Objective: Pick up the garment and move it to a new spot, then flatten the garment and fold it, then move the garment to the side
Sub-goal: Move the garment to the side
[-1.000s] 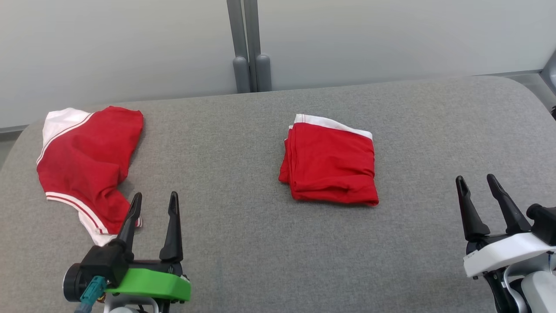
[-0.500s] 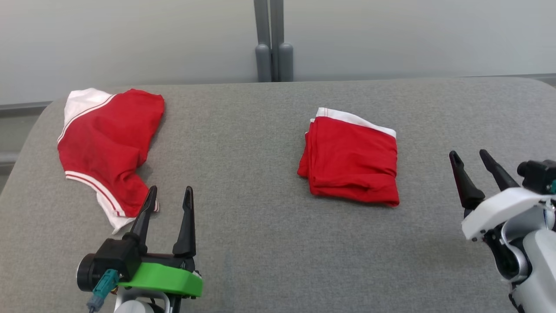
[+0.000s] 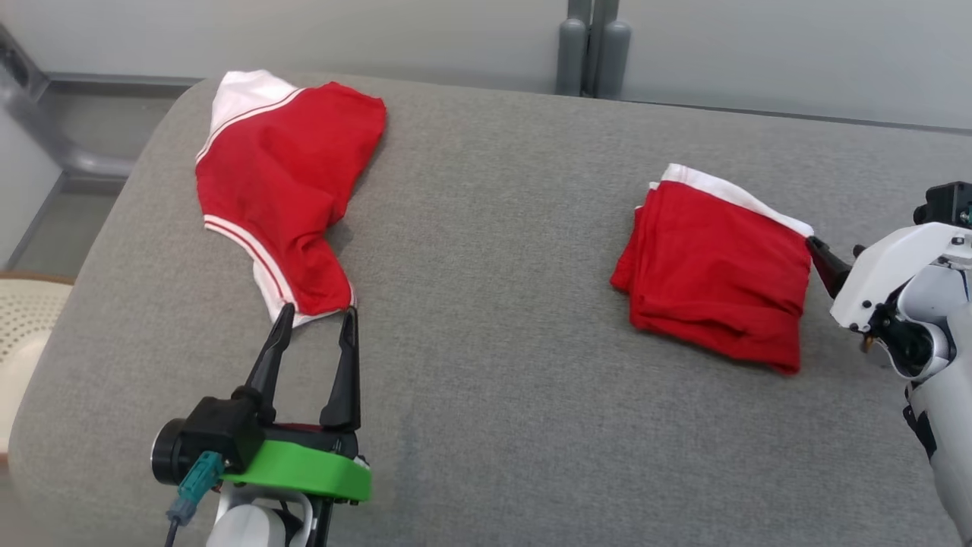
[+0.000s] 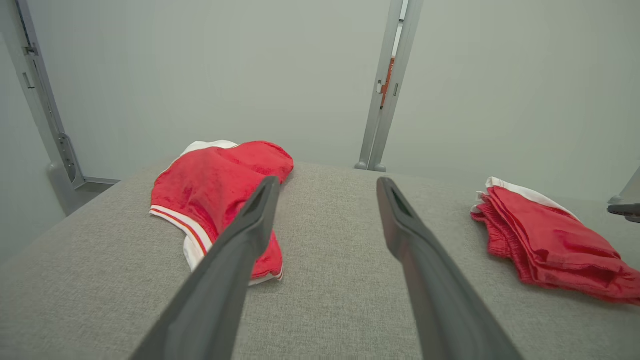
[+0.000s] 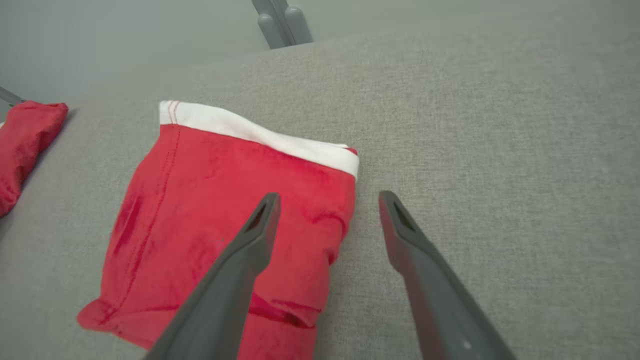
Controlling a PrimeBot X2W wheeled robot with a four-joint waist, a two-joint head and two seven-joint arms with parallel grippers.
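Grey padded worktop (image 3: 486, 425): folded shirt (image 3: 714, 289) centre-right, right claw (image 5: 328, 200) spread wide at its edge; should pinch all layers together. Left claw (image 3: 318, 315) spread, empty.

Surface: wide grey fabric top (image 3: 493, 365) with rounded corners.
Wall: plain pale grey panels (image 3: 759, 45), evenly lit.
Post: grey double upright (image 3: 593, 47) between the panels.
Floor: grey (image 3: 83, 197), at left.
Left edge: cream perforated object (image 3: 23, 319).
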